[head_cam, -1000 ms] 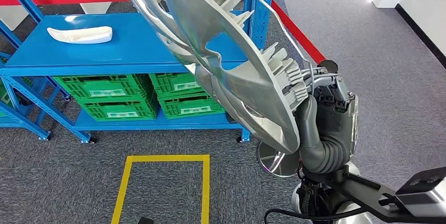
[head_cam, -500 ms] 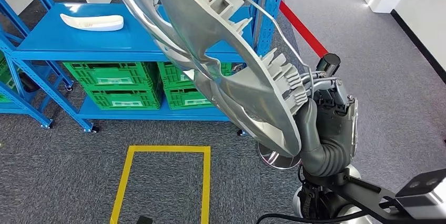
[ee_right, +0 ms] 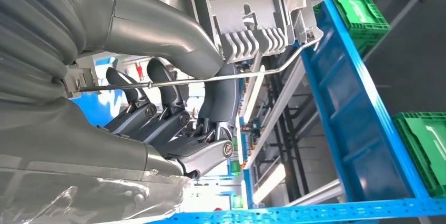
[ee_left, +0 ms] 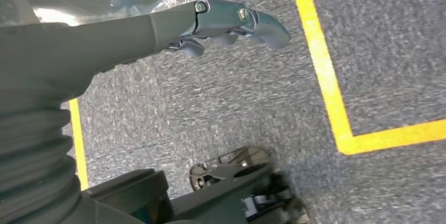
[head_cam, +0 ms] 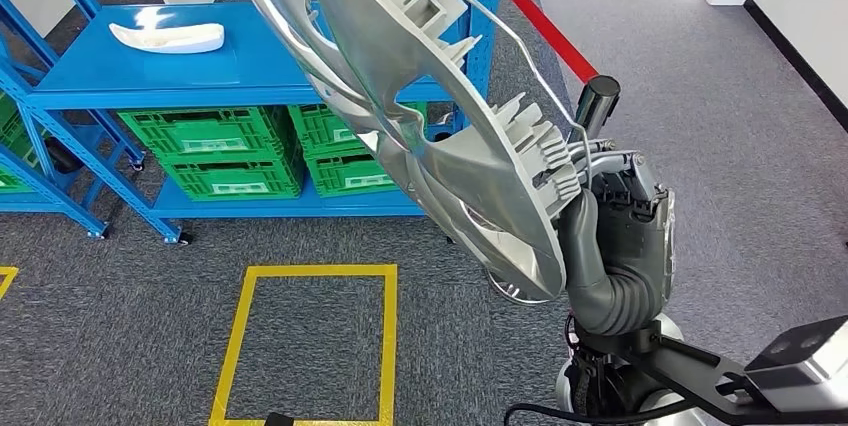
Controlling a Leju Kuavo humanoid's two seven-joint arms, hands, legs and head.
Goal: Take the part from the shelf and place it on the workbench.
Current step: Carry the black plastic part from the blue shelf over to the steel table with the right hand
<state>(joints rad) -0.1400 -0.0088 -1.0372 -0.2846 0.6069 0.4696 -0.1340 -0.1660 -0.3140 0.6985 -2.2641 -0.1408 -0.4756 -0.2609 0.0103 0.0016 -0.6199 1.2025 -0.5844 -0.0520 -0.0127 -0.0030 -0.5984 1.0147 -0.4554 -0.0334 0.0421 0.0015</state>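
A large silver-grey moulded part (head_cam: 430, 116) with ribbed tabs and a thin wire bail is held up in front of me. My right hand (head_cam: 608, 236) grips its lower end. In the right wrist view the thumb and dark fingers (ee_right: 168, 119) wrap the edge of the part (ee_right: 252, 29). My left hand (ee_left: 221, 19) hangs over the grey carpet with its fingers stretched out and nothing in them. The blue shelf (head_cam: 250, 71) stands behind the part, at the back left.
A white curved piece (head_cam: 167, 38) lies on the shelf's top level. Green crates (head_cam: 220, 146) fill the lower level. A yellow taped square (head_cam: 240, 336) marks the carpet in front. A red barrier belt runs from a post at the right to behind the shelf.
The whole picture has shifted a little, so the camera has moved relative to the shelf. My right hand keeps the same hold on the part.
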